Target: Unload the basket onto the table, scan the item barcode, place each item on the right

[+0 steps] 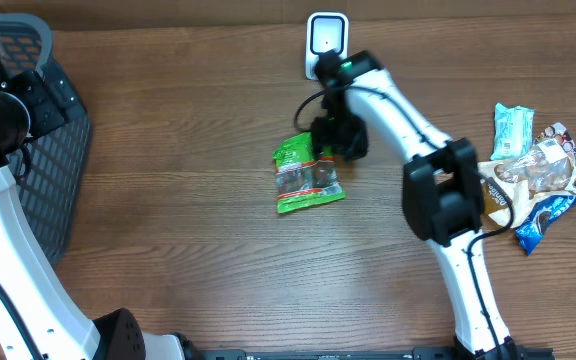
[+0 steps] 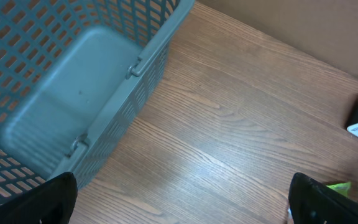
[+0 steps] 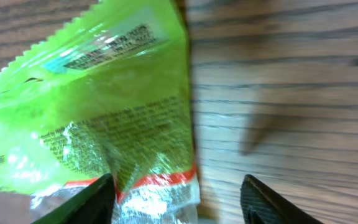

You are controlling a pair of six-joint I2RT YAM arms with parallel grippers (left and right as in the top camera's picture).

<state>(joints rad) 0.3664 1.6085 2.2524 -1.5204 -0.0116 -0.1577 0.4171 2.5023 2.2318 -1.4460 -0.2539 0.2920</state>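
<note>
Green snack pkt (image 1: 308,175) lies flat on table (image 1: 168,230), just below scanner (image 1: 326,40). Likely light, floppy, slick film, so best pinched at its right sealed edge. Right gripper (image 3: 179,199) straddles that edge, jaws apart, not clamped. Left gripper (image 2: 185,205) spread wide, empty.

In the overhead view the right arm (image 1: 398,105), at four o'clock, has smooth white links joined by a blocky black housing (image 1: 446,195). A small green light (image 1: 346,67) glows at its twelve o'clock end, and a thin black cable (image 1: 308,108) loops beside it. The left arm (image 1: 13,240), at nine o'clock, is also white with black joints (image 1: 3,110). The fingertips (image 2: 58,199) look black, possibly rubber-coated.
</note>
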